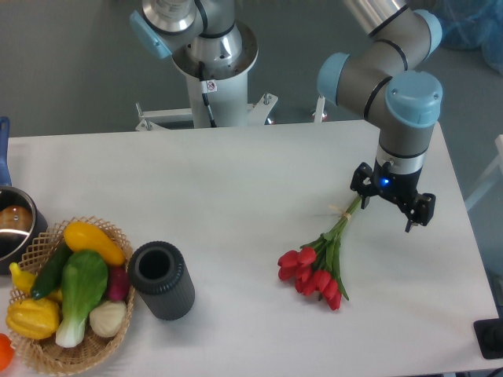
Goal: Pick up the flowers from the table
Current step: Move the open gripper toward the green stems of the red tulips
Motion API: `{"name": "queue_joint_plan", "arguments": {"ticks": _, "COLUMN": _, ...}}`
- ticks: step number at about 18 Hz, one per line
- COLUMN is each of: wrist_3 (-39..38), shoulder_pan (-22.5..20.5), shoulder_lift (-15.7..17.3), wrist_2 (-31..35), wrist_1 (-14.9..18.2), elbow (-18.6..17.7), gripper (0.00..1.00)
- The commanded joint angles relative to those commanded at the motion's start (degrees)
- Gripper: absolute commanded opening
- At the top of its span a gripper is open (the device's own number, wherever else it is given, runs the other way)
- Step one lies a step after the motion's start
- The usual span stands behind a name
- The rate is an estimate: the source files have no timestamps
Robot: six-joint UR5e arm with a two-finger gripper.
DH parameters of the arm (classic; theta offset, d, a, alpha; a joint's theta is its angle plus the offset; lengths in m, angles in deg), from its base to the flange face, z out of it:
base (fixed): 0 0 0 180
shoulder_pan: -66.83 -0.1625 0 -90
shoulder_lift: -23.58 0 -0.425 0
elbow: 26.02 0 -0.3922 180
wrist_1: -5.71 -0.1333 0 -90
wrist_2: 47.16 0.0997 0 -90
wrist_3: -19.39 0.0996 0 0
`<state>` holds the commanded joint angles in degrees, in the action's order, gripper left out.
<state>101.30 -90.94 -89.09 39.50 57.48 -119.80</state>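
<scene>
The flowers [314,271] are a bunch of red tulip blooms with long green stems. They lie on the white table [236,181] at the right, blooms toward the front and stems running up and right. My gripper [387,216] points straight down over the stem end, with its jaws spread apart. The tied stem tips [346,212] lie well below its left finger [363,200]. The finger does not touch the stems. The blooms rest on the table.
A dark grey cylindrical vase [161,280] stands at the front left. Beside it is a wicker basket [47,357] of toy vegetables. A metal pot [14,228] sits at the left edge. The robot base [212,63] is at the back.
</scene>
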Motion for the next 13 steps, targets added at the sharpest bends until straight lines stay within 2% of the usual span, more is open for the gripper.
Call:
{"name": "queue_joint_plan", "arguments": {"ticks": 6, "wrist_3": -1.7, "shoulder_pan": 0.3, "shoulder_lift": -0.2, "wrist_2": -0.3, "wrist_1": 0.0, "elbow": -0.3, "gripper": 1.00}}
{"name": "queue_joint_plan", "arguments": {"ticks": 8, "wrist_3": -3.9, "shoulder_pan": 0.6, "shoulder_lift": -0.4, "wrist_2": -0.4, "wrist_1": -0.3, "elbow": -1.1, "gripper": 1.00}}
{"name": "queue_joint_plan", "arguments": {"ticks": 13, "wrist_3": -4.1, "shoulder_pan": 0.2, "shoulder_lift": -0.8, "wrist_2": -4.2, "wrist_1": -1.7, "elbow": -3.8, "gripper": 1.00}}
